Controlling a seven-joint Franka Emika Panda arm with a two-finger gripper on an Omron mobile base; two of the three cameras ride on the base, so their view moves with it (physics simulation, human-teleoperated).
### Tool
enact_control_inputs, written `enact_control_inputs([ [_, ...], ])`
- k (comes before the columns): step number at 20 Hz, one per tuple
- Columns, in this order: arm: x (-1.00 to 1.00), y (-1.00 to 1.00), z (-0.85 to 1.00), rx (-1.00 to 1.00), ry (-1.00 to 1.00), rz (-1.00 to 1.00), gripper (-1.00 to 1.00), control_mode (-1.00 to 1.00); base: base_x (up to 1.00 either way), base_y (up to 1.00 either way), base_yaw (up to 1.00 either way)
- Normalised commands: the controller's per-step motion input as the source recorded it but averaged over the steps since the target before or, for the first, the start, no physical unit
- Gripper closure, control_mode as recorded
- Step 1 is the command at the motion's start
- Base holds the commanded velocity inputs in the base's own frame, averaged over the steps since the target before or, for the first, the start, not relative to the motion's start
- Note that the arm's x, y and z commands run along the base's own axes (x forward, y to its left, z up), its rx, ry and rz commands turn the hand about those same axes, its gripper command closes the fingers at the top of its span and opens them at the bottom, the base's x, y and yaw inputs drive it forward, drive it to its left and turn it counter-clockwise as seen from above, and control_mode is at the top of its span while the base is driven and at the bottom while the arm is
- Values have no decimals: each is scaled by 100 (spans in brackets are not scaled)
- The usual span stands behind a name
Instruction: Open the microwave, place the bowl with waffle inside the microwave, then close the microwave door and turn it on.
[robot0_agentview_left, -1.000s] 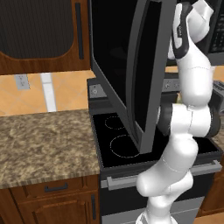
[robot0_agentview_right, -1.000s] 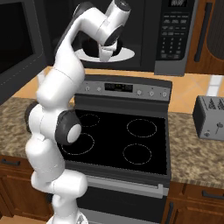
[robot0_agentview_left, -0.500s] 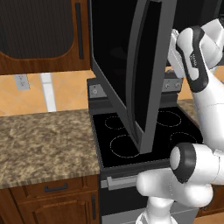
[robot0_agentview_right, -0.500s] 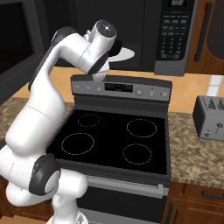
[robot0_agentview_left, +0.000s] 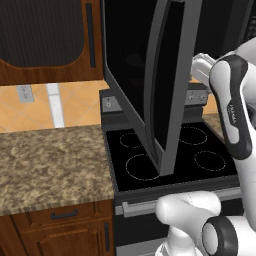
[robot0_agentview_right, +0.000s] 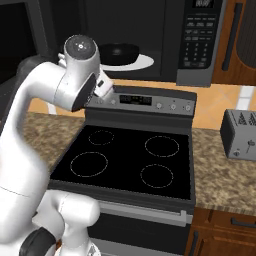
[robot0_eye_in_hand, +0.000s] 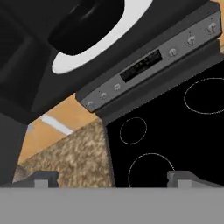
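Bowl (robot0_agentview_right: 119, 50) sits on the microwave (robot0_agentview_right: 150, 37) turntable; door (robot0_agentview_left: 167, 85) open, likely stiff and hinged — push its free edge; fingers (robot0_eye_in_hand: 43, 178) wide, empty.

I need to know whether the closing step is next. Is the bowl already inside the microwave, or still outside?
Inside. The bowl sits on the white turntable plate in the microwave, whose door stands swung open.

The bowl (robot0_agentview_right: 118, 51) sits on the turntable (robot0_agentview_right: 141, 62) inside the microwave (robot0_agentview_right: 150, 37).
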Motion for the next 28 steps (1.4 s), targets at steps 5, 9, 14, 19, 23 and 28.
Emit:
enact_control_inputs([
  [5,-100,-8,31,-67,-11,45,-100,-100,0,0,0],
  [9,-100,-7,17,-65,-26,41,-100,-100,0,0,0],
  [14,-100,1,-3,-67,-25,35,-100,-100,0,0,0],
  [19,-100,23,3,-62,-23,16,-100,-100,0,0,0],
  [23,-93,47,1,-52,1,0,-100,-100,0,0,0],
  [28,-51,58,10,-40,9,-2,-100,-100,0,0,0],
])
